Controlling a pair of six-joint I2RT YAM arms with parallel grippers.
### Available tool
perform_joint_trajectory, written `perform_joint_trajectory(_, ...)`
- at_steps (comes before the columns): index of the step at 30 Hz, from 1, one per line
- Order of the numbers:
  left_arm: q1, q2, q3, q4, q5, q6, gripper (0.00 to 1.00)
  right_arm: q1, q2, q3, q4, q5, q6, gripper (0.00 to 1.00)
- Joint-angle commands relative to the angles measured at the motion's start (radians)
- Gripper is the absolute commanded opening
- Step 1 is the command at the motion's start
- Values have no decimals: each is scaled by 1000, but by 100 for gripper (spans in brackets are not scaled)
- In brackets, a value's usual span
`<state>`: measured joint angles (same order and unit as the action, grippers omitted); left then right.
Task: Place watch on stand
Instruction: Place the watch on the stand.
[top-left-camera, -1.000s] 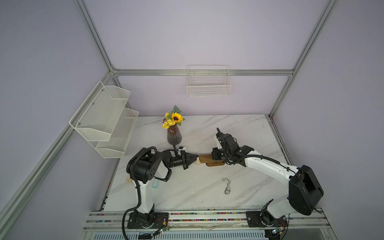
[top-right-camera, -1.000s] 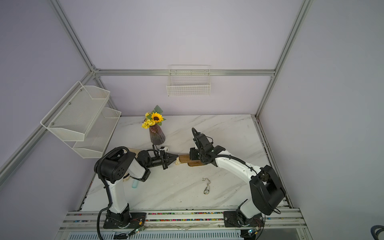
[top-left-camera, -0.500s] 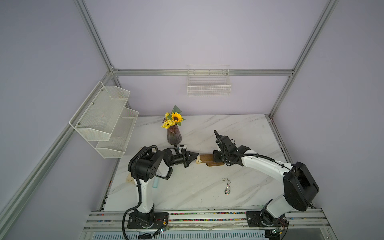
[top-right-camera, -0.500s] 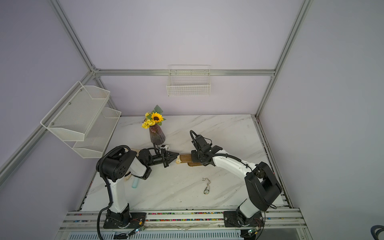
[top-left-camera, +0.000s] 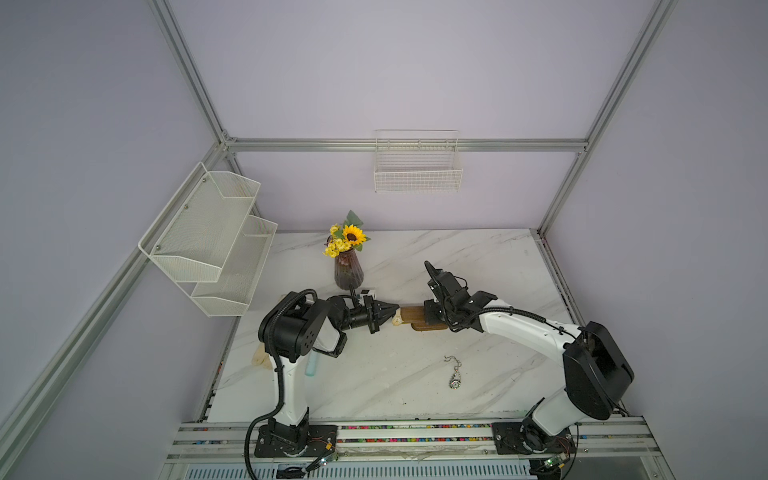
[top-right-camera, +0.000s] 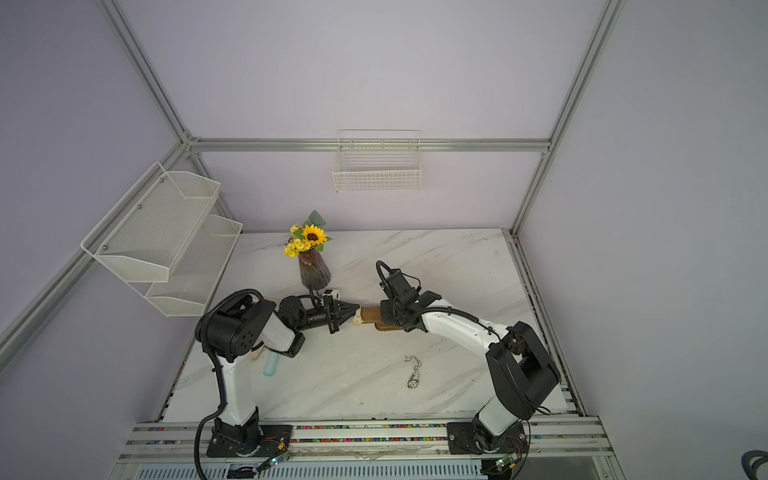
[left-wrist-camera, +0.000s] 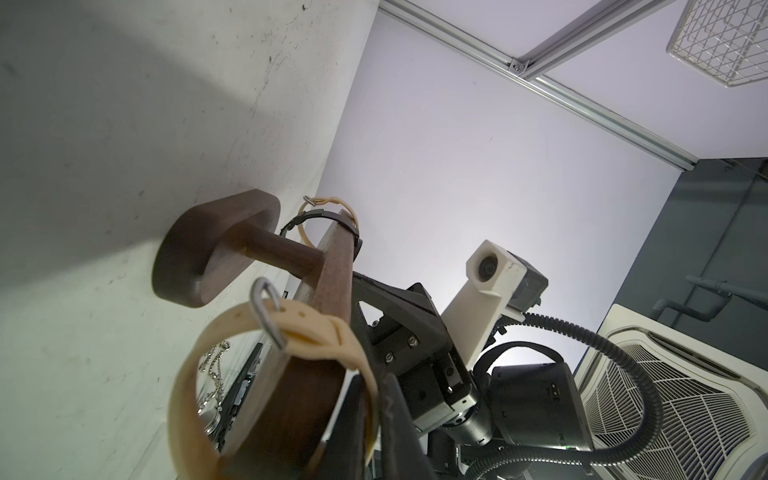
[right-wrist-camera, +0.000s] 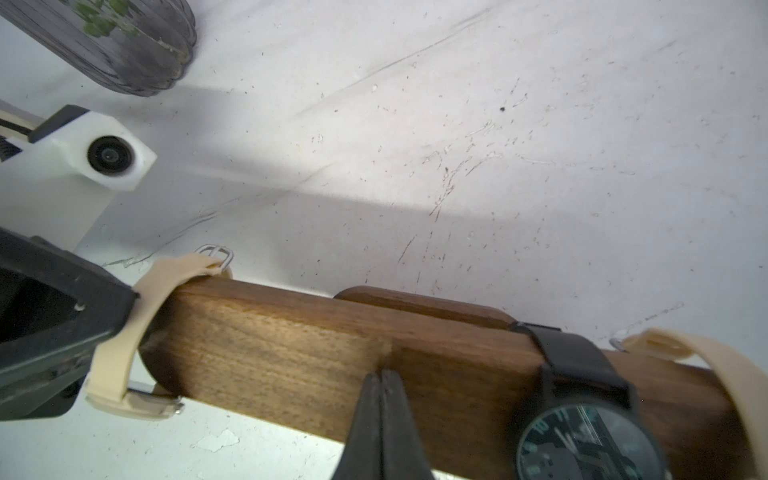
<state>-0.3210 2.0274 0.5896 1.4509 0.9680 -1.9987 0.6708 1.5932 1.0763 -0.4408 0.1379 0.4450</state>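
Note:
The dark brown wooden stand (top-left-camera: 411, 319) sits mid-table in both top views, its bar (right-wrist-camera: 291, 345) level over a flat base (left-wrist-camera: 189, 266). A watch (right-wrist-camera: 120, 345) with a cream strap (left-wrist-camera: 307, 332) loops round the bar's near end. My left gripper (left-wrist-camera: 376, 380) is shut on that strap at this end (top-left-camera: 395, 311). My right gripper (right-wrist-camera: 382, 376) is shut and empty, its tips resting on the bar's top near the middle. Further along the bar hang a black watch (right-wrist-camera: 582, 432) and another cream strap (right-wrist-camera: 715, 365).
A vase of sunflowers (top-left-camera: 348, 270) stands just behind the left gripper. A pocket watch on a chain (top-left-camera: 455, 376) lies on the marble towards the front. White wire shelves (top-left-camera: 208, 237) hang on the left wall and a wire basket (top-left-camera: 417, 166) on the back wall.
My left gripper has barely moved with the cream watch, its strap still at the bar's end. The right wrist has turned slightly; its tips stay on the bar.

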Motion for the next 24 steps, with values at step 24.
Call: perform_joint_trajectory(24,-55,77,29,51,-78,-24,8,9,44,-47,-88,12,17,0)
